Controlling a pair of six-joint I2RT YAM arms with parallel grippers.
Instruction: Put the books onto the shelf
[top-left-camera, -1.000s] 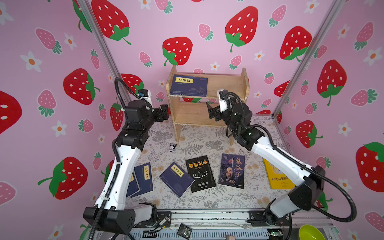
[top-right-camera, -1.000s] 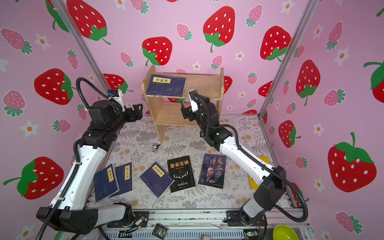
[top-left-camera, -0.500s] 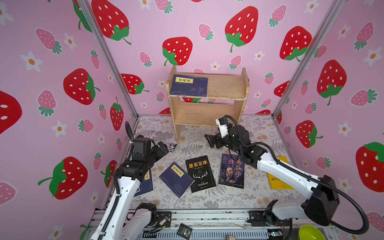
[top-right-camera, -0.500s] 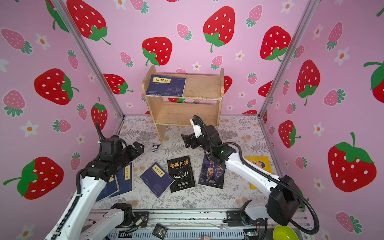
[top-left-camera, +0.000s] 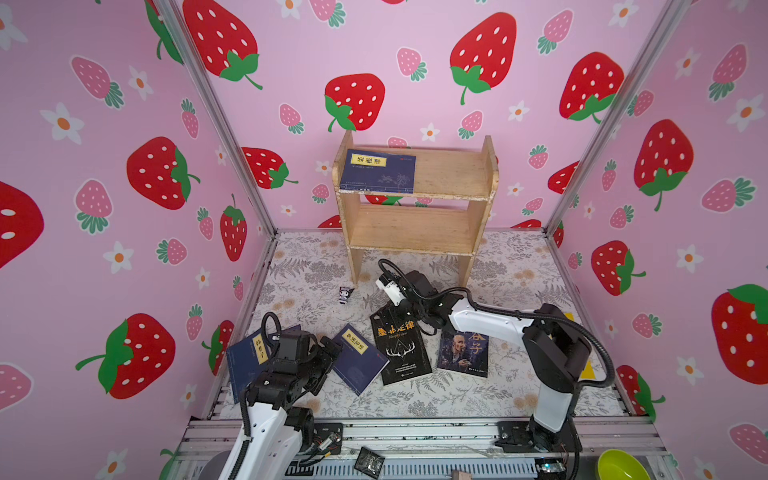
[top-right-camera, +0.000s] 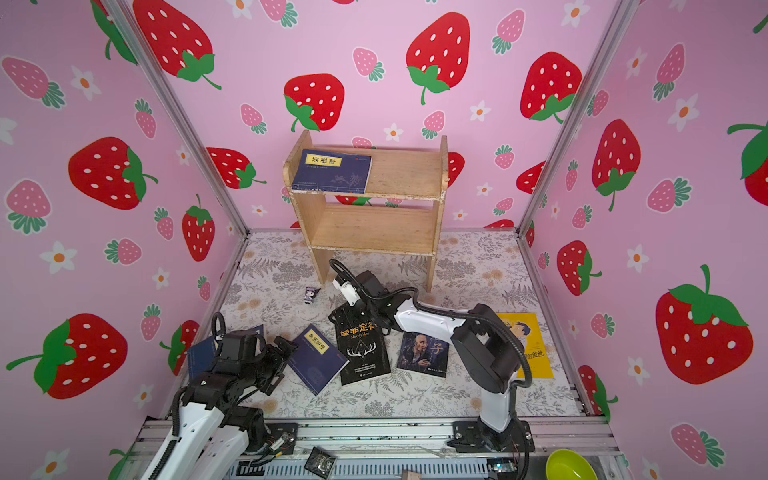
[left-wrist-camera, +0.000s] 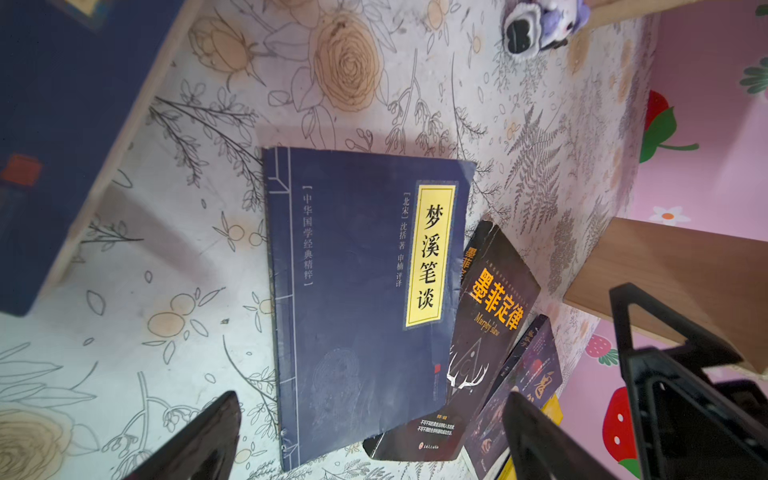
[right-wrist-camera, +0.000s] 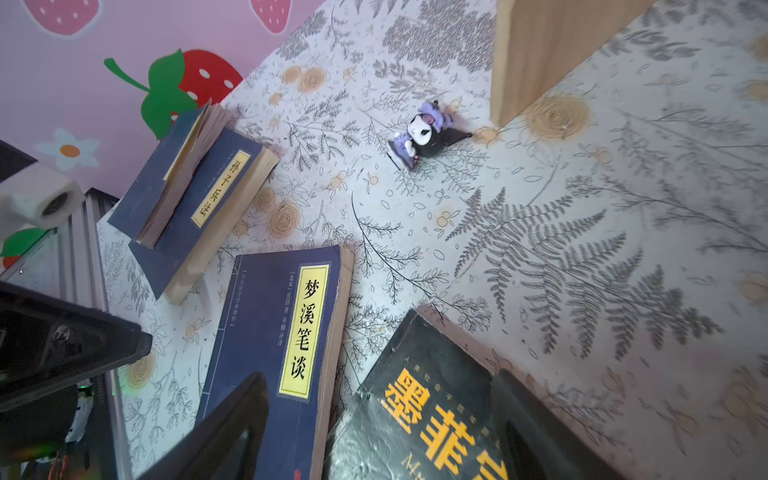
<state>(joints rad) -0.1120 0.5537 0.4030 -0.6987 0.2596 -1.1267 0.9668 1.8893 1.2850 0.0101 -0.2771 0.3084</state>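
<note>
Right gripper (right-wrist-camera: 378, 386) is hovering low over the far short edge of the black book (top-left-camera: 401, 349). Its fingers (right-wrist-camera: 232, 428) are standing well apart and gripping nothing. One finger is sitting over the black cover and the other over the navy book (top-left-camera: 359, 353) just beside it. Cannot tell whether either is touching paper.

Left gripper (left-wrist-camera: 372, 399) is hanging spread to its widest, empty, over the near end of that same navy book.

Handling, my judgement:
- The black book is looking like a thin paperback: light, floppy, with a glossy and probably slippery cover.
- It is lying flat on the floral mat (top-left-camera: 415, 399), so a finger is unlikely to get under it directly.
- The far corner is looking worn and slightly curled, which makes it the best place to pinch. A grip near the spine should sag less.

Appearance: black cover, gold characters, white antlers, small print at the near end.

Other books and objects:
- The old-man's-face book (top-left-camera: 463, 351) is lying just to the black book's right.
- A yellow book (top-right-camera: 525, 345) is lying beyond it, partly behind the right arm.
- Two more navy books (right-wrist-camera: 195, 199) are lying stacked by the left wall.
- One navy book (top-left-camera: 378, 172) is already lying flat on the top tier of the shelf (top-left-camera: 453, 174), at its left end. The lower tier is showing bare.
- A small figurine (top-left-camera: 345, 294) is lying by the shelf's left leg.
</note>
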